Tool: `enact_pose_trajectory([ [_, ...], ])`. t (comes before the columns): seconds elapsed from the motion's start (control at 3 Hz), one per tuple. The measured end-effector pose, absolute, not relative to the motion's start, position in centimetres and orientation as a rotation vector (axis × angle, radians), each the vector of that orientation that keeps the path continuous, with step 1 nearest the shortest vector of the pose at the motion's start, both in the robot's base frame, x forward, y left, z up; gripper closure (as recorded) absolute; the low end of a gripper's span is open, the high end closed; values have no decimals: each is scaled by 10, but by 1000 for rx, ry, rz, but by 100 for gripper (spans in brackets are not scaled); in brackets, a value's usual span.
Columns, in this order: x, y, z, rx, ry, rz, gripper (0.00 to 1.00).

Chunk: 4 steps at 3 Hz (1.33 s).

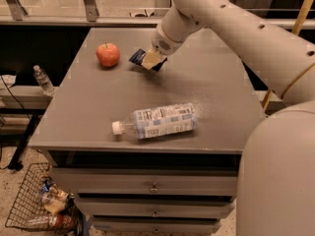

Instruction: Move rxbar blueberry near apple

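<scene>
Pinching rxbar blueberry (pixel 136 57) around its middle with gripper (pixel 151 61), near apple (pixel 108 54), not touching it, apparently lifted off table (pixel 221 82). Probably light, flat, semi-stiff, slick-wrapped, so prone to slipping or pivoting. Best gripped across flat faces, in from the end.

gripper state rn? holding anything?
Gripper: closed on the rxbar blueberry, a little to the right of the apple in the camera view.
</scene>
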State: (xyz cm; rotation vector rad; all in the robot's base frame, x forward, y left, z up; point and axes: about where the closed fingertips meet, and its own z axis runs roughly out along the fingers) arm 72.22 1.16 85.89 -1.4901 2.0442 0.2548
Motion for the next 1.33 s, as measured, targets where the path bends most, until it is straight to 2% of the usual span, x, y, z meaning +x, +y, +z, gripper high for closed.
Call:
enact_pose_trajectory([
  [1.33,721,59,847,-1624,1973,356,100],
])
